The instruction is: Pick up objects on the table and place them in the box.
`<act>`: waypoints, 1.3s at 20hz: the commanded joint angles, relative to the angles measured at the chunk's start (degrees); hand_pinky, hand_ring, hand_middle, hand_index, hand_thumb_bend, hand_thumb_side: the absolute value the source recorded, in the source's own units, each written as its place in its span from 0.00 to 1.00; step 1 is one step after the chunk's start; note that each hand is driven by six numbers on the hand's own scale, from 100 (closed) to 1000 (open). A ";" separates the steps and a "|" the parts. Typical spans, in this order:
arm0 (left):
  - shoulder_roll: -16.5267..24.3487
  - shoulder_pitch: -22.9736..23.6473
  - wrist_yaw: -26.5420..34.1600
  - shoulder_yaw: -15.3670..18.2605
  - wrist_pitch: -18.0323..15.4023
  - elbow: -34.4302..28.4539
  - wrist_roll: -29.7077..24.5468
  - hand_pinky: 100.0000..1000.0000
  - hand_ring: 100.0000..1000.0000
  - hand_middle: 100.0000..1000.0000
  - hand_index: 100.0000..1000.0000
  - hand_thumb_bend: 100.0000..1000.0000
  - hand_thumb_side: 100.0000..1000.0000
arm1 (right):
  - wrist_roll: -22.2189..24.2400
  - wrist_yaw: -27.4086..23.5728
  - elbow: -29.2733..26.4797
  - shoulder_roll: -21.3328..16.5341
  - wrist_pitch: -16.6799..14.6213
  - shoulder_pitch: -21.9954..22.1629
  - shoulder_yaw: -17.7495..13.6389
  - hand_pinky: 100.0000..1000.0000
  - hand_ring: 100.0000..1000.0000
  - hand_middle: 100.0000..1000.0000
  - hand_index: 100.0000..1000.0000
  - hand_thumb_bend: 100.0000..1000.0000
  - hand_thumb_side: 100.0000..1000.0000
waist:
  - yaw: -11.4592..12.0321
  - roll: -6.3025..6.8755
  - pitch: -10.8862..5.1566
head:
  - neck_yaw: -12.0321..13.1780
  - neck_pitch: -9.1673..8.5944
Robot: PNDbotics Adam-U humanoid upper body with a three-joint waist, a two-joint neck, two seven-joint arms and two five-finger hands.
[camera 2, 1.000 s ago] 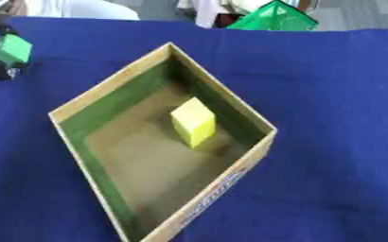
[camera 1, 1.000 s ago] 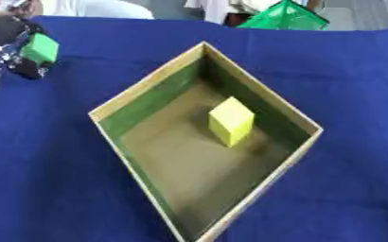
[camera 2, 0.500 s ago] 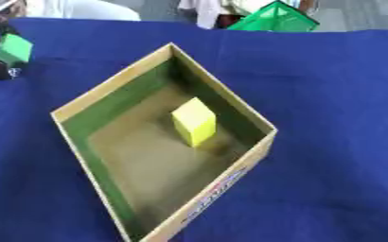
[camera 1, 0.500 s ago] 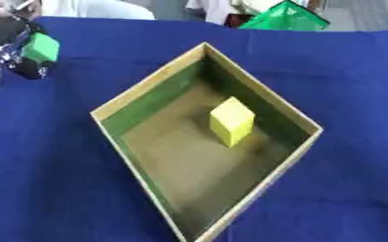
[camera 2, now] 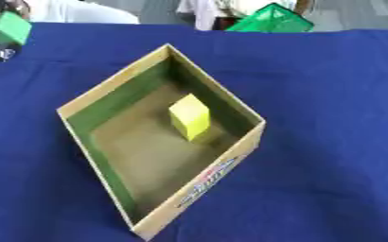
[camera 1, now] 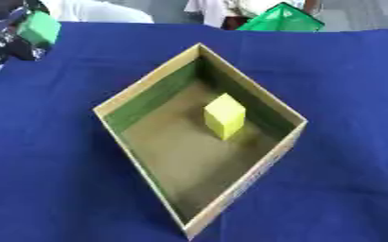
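The green block (camera 1: 39,28) is a bright cube, plain-faced, and my left hand (camera 1: 7,40) has its fingers wrapped around it at the table's far left corner, above the blue cloth (camera 1: 346,94). The yellow block (camera 1: 224,116) stands on the floor of the cardboard box (camera 1: 147,90). Most of my left hand is cut off by the edge, dark and blurred. My right hand does not show. Compared with a second ago, the green block sits higher and closer to the corner.
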 commanded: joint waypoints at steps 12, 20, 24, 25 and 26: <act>-4.49 4.74 12.49 -11.34 -1.36 -25.17 -4.11 0.53 0.50 0.53 0.74 0.13 0.00 | 0.58 1.82 -4.15 3.78 1.40 1.70 0.57 0.79 0.80 0.62 0.80 0.07 1.00 | -0.49 1.93 -6.94 | -4.29 4.83; -7.11 9.00 9.29 -16.39 -1.74 -41.24 -6.38 0.53 0.52 0.56 0.74 0.16 0.00 | -0.10 2.70 -5.47 5.06 1.97 2.10 0.48 0.79 0.80 0.62 0.80 0.08 1.00 | 0.14 2.04 -8.08 | -4.79 6.97; -10.22 11.75 6.99 -17.26 -2.14 -43.30 -7.29 0.52 0.51 0.54 0.73 0.14 0.00 | -0.50 2.98 -5.76 5.12 2.18 2.09 0.22 0.79 0.80 0.62 0.80 0.08 1.00 | -0.08 1.90 -8.01 | -4.68 8.00; -10.89 12.54 6.82 -17.47 -2.18 -43.30 -7.38 0.52 0.51 0.54 0.73 0.13 0.00 | -0.61 3.01 -5.80 5.09 2.23 2.12 0.13 0.79 0.80 0.62 0.80 0.08 1.00 | -0.13 1.86 -7.95 | -4.62 8.19; -11.46 13.31 6.69 -17.67 -2.21 -43.25 -7.41 0.52 0.51 0.54 0.73 0.12 0.00 | -0.71 3.06 -5.81 5.02 2.28 2.13 0.04 0.79 0.80 0.62 0.80 0.08 1.00 | -0.15 1.80 -7.86 | -4.62 8.34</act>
